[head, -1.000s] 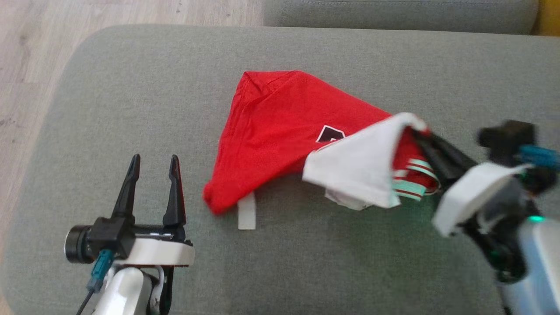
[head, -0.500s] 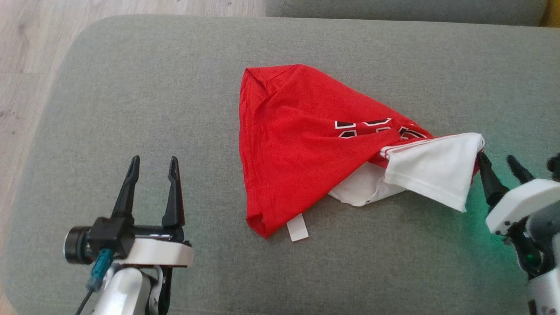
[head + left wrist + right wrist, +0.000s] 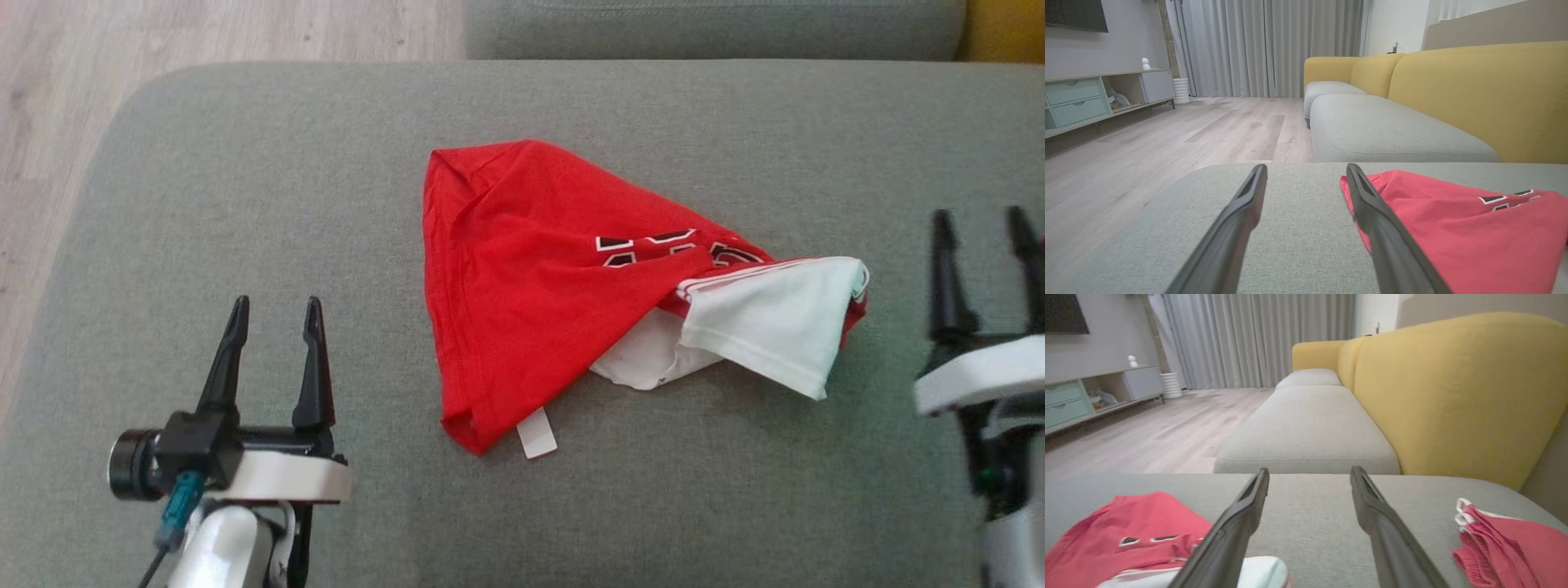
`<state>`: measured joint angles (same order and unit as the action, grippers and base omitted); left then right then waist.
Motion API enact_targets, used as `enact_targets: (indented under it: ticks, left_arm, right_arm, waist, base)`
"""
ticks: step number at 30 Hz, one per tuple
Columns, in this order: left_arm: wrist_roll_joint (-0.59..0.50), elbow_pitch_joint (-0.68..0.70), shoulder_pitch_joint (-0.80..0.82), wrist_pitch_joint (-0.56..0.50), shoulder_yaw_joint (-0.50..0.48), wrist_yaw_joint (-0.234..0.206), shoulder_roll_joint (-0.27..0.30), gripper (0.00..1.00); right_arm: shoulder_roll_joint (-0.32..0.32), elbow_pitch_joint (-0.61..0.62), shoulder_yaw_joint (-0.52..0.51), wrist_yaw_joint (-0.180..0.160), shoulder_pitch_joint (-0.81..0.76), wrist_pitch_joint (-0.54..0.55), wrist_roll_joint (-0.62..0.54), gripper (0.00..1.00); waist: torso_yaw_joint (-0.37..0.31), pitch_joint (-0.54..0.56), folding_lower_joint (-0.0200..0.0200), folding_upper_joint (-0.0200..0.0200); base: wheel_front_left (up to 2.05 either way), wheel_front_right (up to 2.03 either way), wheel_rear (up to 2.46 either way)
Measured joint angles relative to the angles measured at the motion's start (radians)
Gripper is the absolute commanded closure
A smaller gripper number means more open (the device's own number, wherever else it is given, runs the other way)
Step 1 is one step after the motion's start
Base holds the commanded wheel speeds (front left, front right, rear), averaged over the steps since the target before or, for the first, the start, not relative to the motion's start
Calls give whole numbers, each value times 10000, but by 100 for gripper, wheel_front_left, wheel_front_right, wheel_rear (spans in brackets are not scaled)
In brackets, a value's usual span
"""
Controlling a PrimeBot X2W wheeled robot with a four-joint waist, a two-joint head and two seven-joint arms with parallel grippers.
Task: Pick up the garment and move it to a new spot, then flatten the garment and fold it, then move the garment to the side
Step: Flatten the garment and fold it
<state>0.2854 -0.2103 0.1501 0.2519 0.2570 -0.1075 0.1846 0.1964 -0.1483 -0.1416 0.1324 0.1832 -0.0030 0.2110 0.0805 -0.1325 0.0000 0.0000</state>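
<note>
garment (image 3: pixel 539 286): you see it crumpled, red with white part, lying mid grey cushion (image 3: pixel 245 204) | left gripper (image 3: pixel 276 302): your jaws spread wide, holding nothing, well left of garment | right gripper (image 3: pixel 979 214): your jaws spread wide, holding nothing, near the white part, not touching

a grey fabric seat cushion (image 3: pixel 245 204) lies in the foreground, with a second grey seat (image 3: pixel 1392 134) beyond it and a mustard-yellow sofa back (image 3: pixel 1474 94) along the right. a pale wood-plank floor (image 3: pixel 1167 143) runs to floor-length grey curtains (image 3: pixel 1265 45). a low cabinet (image 3: pixel 1073 102) with mint-green drawers stands against a grey wall (image 3: pixel 1126 41), under a dark screen (image 3: pixel 1075 14).
</note>
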Motion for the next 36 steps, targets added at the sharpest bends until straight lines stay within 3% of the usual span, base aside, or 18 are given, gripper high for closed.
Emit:
enact_targets:
  ticks: [10, 27, 32, 36]
  left_arm:
    - [-46, 339, -396, -146, -8, -169, 222, 0]
    - [-25, 577, -750, -518, 67, -330, 366, 0]
    - [140, 219, -329, -1442, 855, 297, 201, 0]
    - [334, -518, 574, -2709, 1595, 792, -265, 0]
  right_arm:
    - [-1156, 2395, 1218, 0, -1966, 125, -523, 0]
    - [-1453, 2813, 1570, 0, -2197, 399, -203, 0]
    - [-1476, 2895, 1601, 0, -2188, 447, -171, 0]
    - [-1480, 2899, 1684, 0, -2155, 564, -84, 0]
  waist:
    - [-265, 193, -1, 0]
    - [-462, 136, 0, 0]
    - [-438, -48, 1, 0]
    - [-492, -270, 1, 0]
  base:
    - [0, 0, 0]
    - [0, 0, 0]
    - [0, 0, 0]
    - [0, 0, 0]
